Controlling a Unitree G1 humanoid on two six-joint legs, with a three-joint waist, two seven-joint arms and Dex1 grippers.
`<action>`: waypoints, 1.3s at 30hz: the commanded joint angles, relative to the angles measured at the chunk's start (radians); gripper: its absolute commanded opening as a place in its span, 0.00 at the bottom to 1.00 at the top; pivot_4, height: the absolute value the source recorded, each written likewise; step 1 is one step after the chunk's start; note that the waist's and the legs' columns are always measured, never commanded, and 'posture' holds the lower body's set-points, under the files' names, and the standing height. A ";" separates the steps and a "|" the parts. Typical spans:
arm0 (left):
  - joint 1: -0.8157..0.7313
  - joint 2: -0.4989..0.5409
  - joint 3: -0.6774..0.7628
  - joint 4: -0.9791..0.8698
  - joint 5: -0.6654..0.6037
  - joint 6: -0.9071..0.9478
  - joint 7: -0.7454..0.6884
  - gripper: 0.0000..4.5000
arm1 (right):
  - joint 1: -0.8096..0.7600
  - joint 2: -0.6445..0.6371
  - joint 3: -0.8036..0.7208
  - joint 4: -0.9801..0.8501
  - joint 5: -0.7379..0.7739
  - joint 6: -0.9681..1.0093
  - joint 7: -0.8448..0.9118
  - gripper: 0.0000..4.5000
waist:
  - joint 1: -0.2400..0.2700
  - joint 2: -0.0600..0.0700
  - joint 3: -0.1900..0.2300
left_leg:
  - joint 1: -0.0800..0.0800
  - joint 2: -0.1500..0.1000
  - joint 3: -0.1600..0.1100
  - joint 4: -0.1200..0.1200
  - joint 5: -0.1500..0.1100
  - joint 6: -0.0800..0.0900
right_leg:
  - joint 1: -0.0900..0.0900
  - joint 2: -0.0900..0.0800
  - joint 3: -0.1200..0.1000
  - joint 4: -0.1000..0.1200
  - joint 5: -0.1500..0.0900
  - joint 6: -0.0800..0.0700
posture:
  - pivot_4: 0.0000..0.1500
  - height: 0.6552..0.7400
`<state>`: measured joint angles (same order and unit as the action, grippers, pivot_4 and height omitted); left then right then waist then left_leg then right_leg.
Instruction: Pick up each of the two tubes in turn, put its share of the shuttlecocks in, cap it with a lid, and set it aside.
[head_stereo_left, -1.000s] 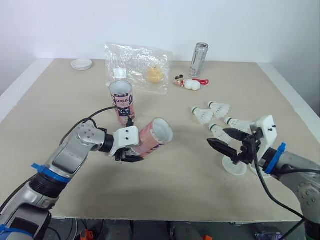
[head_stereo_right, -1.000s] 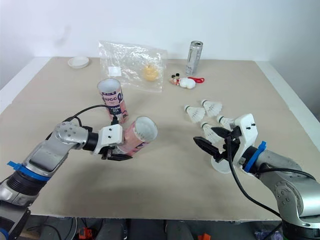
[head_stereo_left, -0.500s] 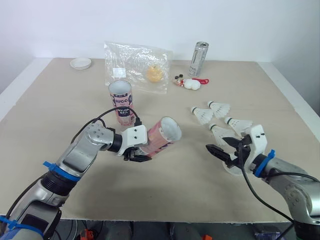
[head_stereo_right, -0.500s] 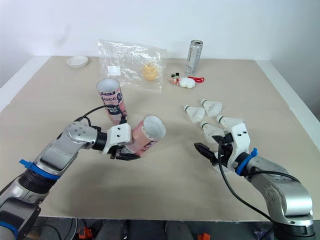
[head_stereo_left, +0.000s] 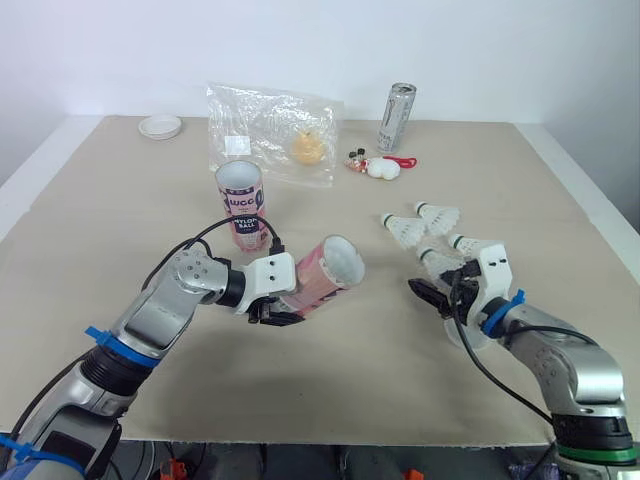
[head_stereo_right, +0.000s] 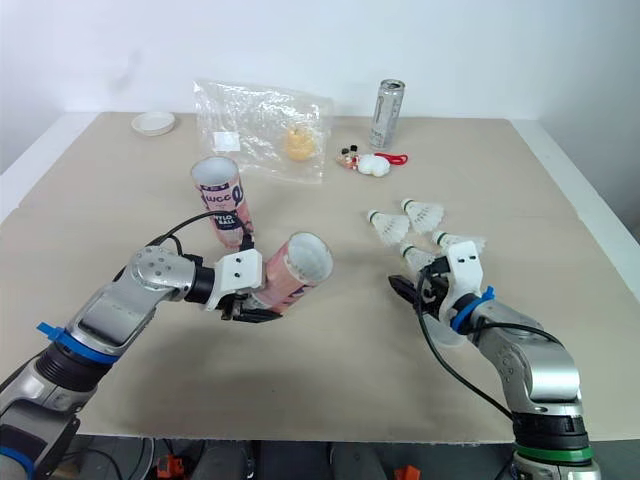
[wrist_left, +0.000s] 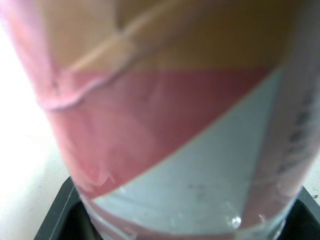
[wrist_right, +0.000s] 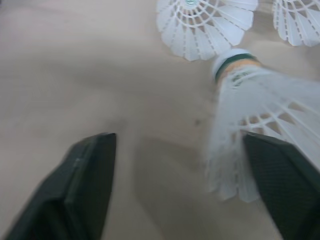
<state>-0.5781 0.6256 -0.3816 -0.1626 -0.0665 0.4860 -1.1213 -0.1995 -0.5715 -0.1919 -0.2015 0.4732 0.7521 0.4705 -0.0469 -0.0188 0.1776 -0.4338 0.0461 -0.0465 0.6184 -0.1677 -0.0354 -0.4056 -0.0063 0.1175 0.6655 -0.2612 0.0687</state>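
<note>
A white wall backs a beige desk. Along the far edge lie a round white lid near the far left corner, a clear plastic bag with something yellow inside, a small white toy on a red strap, and a slim metal can standing upright.

One pink-and-white tube stands upright on the desk, left of the middle, its open mouth up. Just in front of it, toward the near edge, the left gripper is clamped on the closed end of a second tube. That tube is held off the desk and tilted, with its open mouth raised and turned toward the right edge. In the left wrist view the tube's pink and pale wrapper sits tight between the black fingers.

Four shuttlecocks lie in a loose group near the right edge: two side by side farther back, one closer to the right edge, and one nearest the front. The right gripper is low over the desk right at that front shuttlecock. Its fingers are spread wide apart, and the shuttlecock's feather skirt lies just beside one of them, not pinched. Whether the finger touches the skirt cannot be told.
</note>
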 joint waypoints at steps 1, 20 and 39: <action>0.014 0.016 -0.002 -0.018 0.004 0.005 -0.002 0.61 | -0.017 0.004 0.002 0.010 -0.033 -0.048 -0.006 0.42 | 0.000 0.000 0.000 | 0.000 0.000 0.000 0.000 0.000 0.000 | 0.000 0.000 0.000 0.000 0.000 0.000 | 1.00 1.00; 0.020 0.024 0.004 0.020 -0.002 -0.014 -0.002 0.61 | -0.055 -0.226 0.013 -0.113 -0.050 -0.122 0.256 0.01 | 0.000 0.000 0.000 | 0.000 0.000 0.000 0.000 0.000 0.000 | 0.000 0.000 0.000 0.000 0.000 0.000 | 1.00 1.00; -0.007 0.003 -0.002 0.063 -0.004 -0.004 0.005 0.61 | -0.494 -0.399 0.267 -0.172 -0.081 -0.427 0.751 0.01 | 0.000 0.000 0.000 | 0.002 0.001 0.001 0.001 0.000 0.000 | 0.002 0.000 0.000 0.000 0.000 -0.003 | 1.00 1.00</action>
<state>-0.5890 0.6221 -0.3789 -0.1103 -0.0892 0.4652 -1.1249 -0.6659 -0.9552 0.0843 -0.3676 0.4175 0.3705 1.1928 -0.0464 -0.0188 0.1773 -0.4314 0.0466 -0.0454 0.6194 -0.1674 -0.0352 -0.4041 -0.0067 0.1174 0.6659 -0.2609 0.0664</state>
